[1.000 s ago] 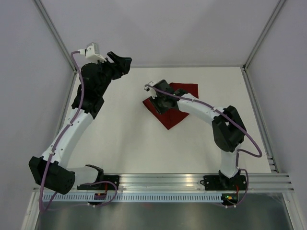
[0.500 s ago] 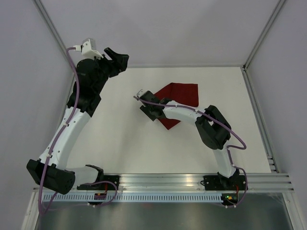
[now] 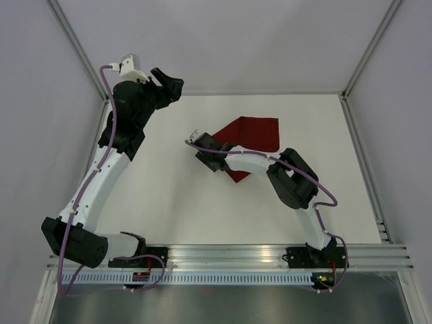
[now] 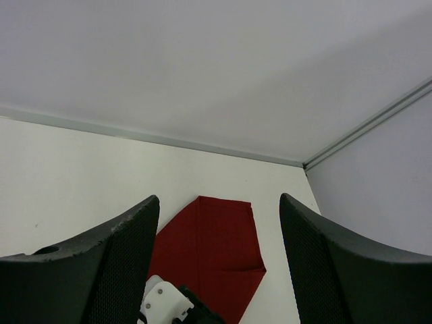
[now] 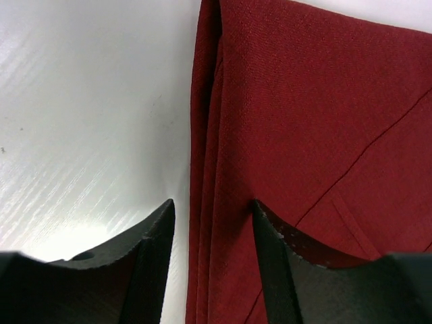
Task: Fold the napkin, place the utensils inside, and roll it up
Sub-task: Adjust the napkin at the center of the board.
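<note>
The left claw (image 4: 217, 199) and right claw (image 5: 212, 206) are open. The right one, seemingly low at the napkin (image 5: 324, 121) edge, could drag the fold apart.

Robot lab test cell: bare white table (image 3: 169, 209) boxed by plain grey panels (image 3: 223, 40) w/ alu frame posts (image 3: 79, 50), 2 arms (image 3: 101, 179) bolted to slotted alu rail (image 3: 229, 253).

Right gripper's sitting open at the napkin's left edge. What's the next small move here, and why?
Probably lower the right gripper slightly and close on the layered edge of the napkin. In the wrist view its fingers stand open with that edge running between them, nothing gripped; a pinch there would let it start the next fold or roll.
</note>
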Available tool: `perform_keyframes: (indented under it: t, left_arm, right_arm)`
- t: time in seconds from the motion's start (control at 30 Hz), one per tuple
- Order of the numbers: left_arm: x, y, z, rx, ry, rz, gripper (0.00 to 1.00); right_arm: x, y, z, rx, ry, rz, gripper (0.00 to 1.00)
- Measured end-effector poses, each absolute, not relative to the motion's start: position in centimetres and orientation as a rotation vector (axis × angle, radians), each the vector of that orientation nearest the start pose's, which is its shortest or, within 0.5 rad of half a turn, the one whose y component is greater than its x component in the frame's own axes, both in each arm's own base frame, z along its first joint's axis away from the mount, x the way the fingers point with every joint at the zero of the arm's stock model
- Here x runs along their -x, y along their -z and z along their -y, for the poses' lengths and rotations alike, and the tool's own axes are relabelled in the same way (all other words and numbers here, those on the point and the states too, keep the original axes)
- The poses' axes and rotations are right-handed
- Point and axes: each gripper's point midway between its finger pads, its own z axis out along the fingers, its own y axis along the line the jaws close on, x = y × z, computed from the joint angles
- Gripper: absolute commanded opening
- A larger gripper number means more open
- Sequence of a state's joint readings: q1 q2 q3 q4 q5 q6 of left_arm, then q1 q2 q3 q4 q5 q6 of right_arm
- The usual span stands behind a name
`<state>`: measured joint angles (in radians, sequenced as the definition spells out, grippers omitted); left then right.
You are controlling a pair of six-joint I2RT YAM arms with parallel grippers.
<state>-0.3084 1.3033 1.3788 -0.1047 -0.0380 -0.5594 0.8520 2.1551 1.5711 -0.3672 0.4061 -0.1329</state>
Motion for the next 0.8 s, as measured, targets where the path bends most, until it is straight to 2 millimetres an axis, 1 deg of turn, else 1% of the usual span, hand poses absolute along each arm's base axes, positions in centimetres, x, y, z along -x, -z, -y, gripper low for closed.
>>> perform_keyframes:
  t: [0.1,0.17,0.33,0.43,0.53,0.67,0.8]
  left_arm:
    - [-41.4,-40.4,14.8,0.232,0.643,-1.622,0.77]
    - [-41.4,-40.3,14.8,0.229,0.646,-1.623,0.77]
    - [-41.4,-40.3,14.8,0.229,0.646,-1.623,0.77]
    - [-41.4,-40.3,14.8,0.228,0.646,-1.624,0.77]
    - [-41.4,-40.3,14.8,0.224,0.642,-1.625,0.77]
    - [-41.5,-40.0,14.8,0.220,0.635,-1.631,0.77]
    - [-41.5,-39.8,14.8,0.214,0.629,-1.634,0.77]
  right_arm:
    - [-38.8,-2.9,-33.0,1.013,0.203,-2.202,0.49]
    - [-38.9,-2.6,-32.8,1.018,0.212,-2.198,0.49]
    - [-39.2,-2.6,-32.9,1.012,0.219,-2.174,0.46]
    - [-39.3,-2.5,-32.9,1.013,0.221,-2.163,0.40]
    - [-39.4,-2.4,-32.8,1.015,0.229,-2.155,0.39]
    - [-39.6,-2.3,-32.6,1.015,0.238,-2.150,0.34]
    - [-40.0,-2.4,-32.3,1.009,0.215,-2.156,0.25]
